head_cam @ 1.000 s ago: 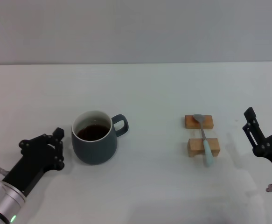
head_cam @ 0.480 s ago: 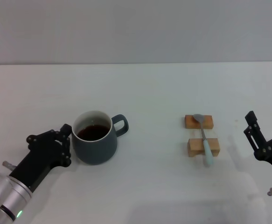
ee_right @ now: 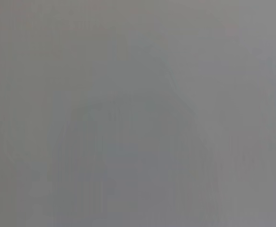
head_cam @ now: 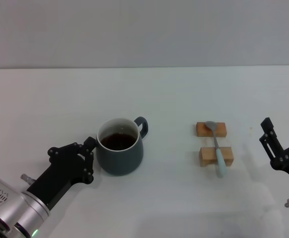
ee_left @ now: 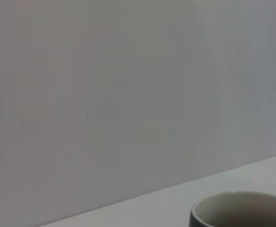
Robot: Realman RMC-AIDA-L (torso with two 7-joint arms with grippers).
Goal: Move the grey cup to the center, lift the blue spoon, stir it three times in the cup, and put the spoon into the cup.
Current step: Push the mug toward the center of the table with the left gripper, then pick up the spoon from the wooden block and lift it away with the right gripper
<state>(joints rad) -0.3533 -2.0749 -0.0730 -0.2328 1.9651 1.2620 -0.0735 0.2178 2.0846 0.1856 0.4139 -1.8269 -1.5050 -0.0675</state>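
The grey cup (head_cam: 119,152) stands left of the table's middle with dark liquid inside, its handle pointing to the back right. Its pale rim (ee_left: 237,208) also shows in the left wrist view. My left gripper (head_cam: 88,161) is shut, with its fingertips against the cup's left side, not around it. The blue spoon (head_cam: 217,148) lies across two tan wooden blocks (head_cam: 211,130), bowl toward the back and light-blue handle toward the front. My right gripper (head_cam: 282,120) is open and empty at the right edge, apart from the spoon. The right wrist view shows only blank grey.
The second wooden block (head_cam: 216,156) sits just in front of the first. The white table (head_cam: 174,99) ends at a grey wall at the back.
My left gripper has moved to the right and met the cup. The cup has slid rightward with it, and its handle has turned a little toward the back. The right arm has barely moved.
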